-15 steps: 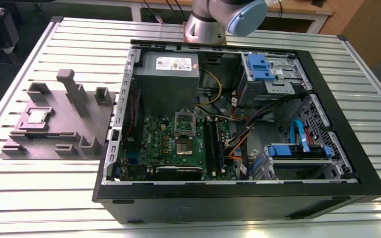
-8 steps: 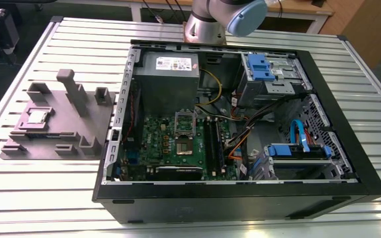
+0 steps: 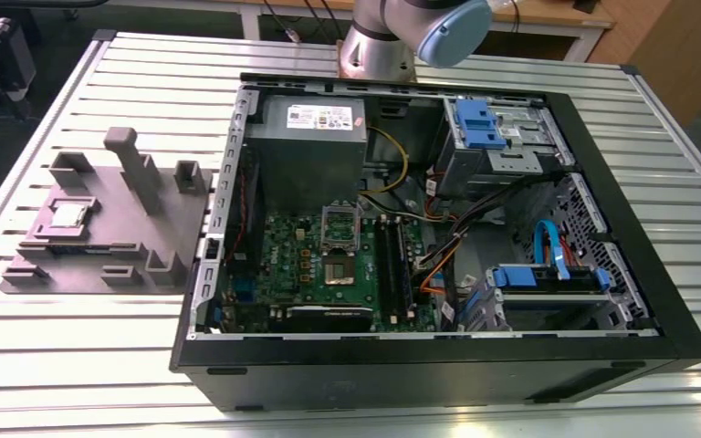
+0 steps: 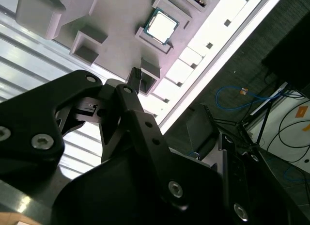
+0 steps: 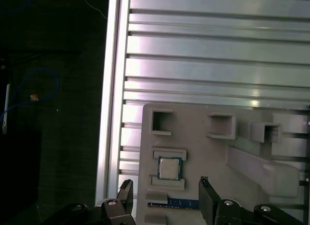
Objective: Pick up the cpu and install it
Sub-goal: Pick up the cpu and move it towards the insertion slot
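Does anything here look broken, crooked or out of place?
Nothing stands out. The cpu sits flat and square in its pocket on the grey holder, and the case lies open with its cables inside. The open gripper hangs over the holder.

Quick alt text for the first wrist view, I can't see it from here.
The cpu sits in its recess on the grey fixture, not held; the open gripper faces it, fingers spread wider than the chip. The fixture lies near the edge of a slatted metal table, with dark floor beyond.
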`<state>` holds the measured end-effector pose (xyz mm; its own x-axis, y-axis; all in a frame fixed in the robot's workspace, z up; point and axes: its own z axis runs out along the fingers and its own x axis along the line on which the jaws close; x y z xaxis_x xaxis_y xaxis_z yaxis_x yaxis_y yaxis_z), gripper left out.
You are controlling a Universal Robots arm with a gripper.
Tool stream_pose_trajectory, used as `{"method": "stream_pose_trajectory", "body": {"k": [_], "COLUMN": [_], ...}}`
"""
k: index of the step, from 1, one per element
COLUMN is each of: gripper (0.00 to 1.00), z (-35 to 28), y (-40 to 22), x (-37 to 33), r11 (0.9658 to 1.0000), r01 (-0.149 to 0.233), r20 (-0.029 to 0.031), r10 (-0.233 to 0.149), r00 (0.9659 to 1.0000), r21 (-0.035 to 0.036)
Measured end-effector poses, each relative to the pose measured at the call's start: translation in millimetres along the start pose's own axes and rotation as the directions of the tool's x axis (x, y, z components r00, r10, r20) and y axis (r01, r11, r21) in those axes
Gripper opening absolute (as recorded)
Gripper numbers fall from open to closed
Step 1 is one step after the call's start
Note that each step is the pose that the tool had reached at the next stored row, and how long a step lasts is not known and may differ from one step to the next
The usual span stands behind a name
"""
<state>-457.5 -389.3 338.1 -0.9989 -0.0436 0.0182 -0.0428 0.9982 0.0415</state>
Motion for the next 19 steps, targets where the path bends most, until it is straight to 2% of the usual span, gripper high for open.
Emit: {"method": "stream_pose_trajectory", "body": {"k": [19], "gripper": [0.65], "z": [3.6], "y": [-0.2], "x": [-0.1], "r11": [1.0000], "r01": [0.000], "r20": [0.0001], "r10": [0.000], "r00": [1.0000], "r21": [0.0000]}}
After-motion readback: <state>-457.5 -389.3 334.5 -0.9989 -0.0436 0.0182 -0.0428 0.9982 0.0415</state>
